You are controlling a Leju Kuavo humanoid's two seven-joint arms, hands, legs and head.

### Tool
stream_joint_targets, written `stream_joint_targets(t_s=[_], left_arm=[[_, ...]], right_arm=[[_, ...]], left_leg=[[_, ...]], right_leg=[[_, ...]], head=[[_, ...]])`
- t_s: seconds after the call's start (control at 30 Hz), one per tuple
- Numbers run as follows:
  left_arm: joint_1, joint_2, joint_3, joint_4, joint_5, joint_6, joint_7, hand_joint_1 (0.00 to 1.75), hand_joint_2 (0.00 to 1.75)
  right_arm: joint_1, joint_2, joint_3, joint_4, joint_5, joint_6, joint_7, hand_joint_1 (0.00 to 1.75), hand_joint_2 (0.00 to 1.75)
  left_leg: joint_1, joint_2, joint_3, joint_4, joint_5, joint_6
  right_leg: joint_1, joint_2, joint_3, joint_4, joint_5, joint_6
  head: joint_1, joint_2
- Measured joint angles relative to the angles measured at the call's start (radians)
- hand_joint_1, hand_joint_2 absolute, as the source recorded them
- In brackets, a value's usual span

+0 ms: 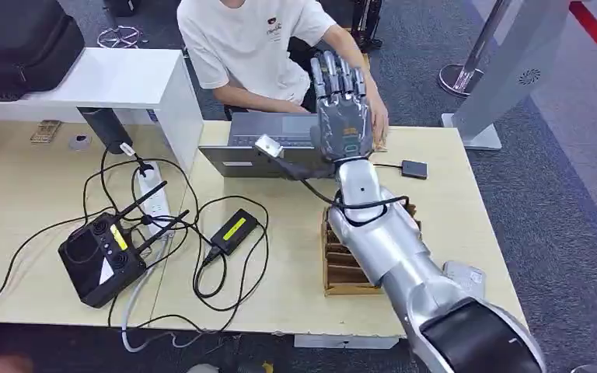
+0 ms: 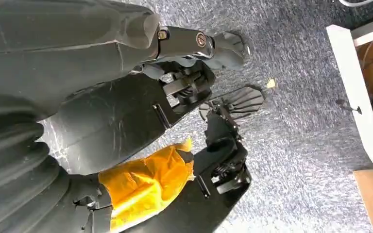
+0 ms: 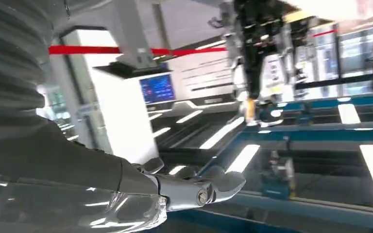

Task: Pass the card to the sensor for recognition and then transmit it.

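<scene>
2 hands to report. Right hand (image 1: 343, 109) is raised above the table (image 1: 451, 210) with the palm turned away from the camera, fingers (image 1: 334, 74) straight and spread, gripping nothing. In the right wrist view the same hand (image 3: 194, 189) shows the thumb stretched out with nothing against it.

Left hand (image 2: 194, 41) hangs over blue-grey carpet. The thumb sticks out, but I cannot tell how the other fingers lie or whether they hold anything.

Card: cannot tell where it is, and none is visible between the right fingers.

Small black square sensor (image 1: 414, 169) with a cable lies flat on the table, below and to the right of the right fingers, apart from them. A person (image 1: 249, 47) in a white shirt sits just beyond the fingertips, and the person's hand (image 1: 378, 116) is right beside the right fingers, behind them. Open laptop (image 1: 264, 144) sits just left of the palm. Wooden slotted rack (image 1: 342, 268) lies under the right forearm. Black controller (image 1: 101, 256), white power strip (image 1: 151, 198) and black adapter (image 1: 233, 229) lie well left of the fingers among cables.
</scene>
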Motion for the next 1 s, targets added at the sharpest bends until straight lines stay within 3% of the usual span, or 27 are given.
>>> stream_joint_targets(t_s=[0.23, 0.43, 0.67, 0.83, 1.0], left_arm=[[0.005, 0.014, 0.000, 0.001, 0.031, -0.010, -0.028, 0.00, 1.75], [0.011, 0.038, 0.000, 0.001, 0.060, -0.024, -0.045, 0.00, 1.75], [0.021, 0.128, 0.031, 0.001, 0.139, -0.075, -0.087, 0.00, 1.75], [0.031, 0.143, 0.050, 0.001, 0.152, -0.076, -0.092, 0.00, 1.75], [0.037, 0.151, 0.064, 0.001, 0.145, -0.084, -0.088, 0.00, 1.75]], right_arm=[[-0.127, -0.215, -0.043, 0.086, 0.002, 0.013, 0.043, 0.00, 1.75], [-0.167, -0.383, -0.072, 0.126, 0.001, 0.030, 0.057, 0.00, 1.75], [-0.164, -0.554, -0.100, 0.163, 0.002, 0.058, 0.066, 0.00, 1.75], [-0.119, -0.647, -0.127, 0.191, 0.002, 0.061, 0.092, 0.00, 1.75], [-0.061, -0.695, -0.160, 0.217, 0.003, 0.061, 0.098, 0.00, 1.75]], left_leg=[[0.000, 0.004, -0.004, 0.004, 0.000, 0.001], [0.001, 0.013, -0.003, 0.004, -0.001, 0.000], [0.003, 0.014, 0.002, 0.001, -0.001, -0.002], [0.004, 0.014, 0.004, 0.000, -0.001, -0.003], [0.004, 0.015, 0.004, 0.000, -0.002, -0.004]], right_leg=[[0.000, 0.005, -0.003, 0.000, 0.003, 0.005], [0.002, 0.013, -0.006, 0.000, 0.004, 0.005], [0.005, 0.014, -0.007, 0.004, 0.002, 0.003], [0.006, 0.014, -0.005, 0.005, 0.001, 0.001], [0.006, 0.014, -0.004, 0.005, 0.001, 0.001]], head=[[0.001, 0.000], [0.000, 0.000], [0.000, 0.000], [0.000, 0.000], [0.000, 0.000]])
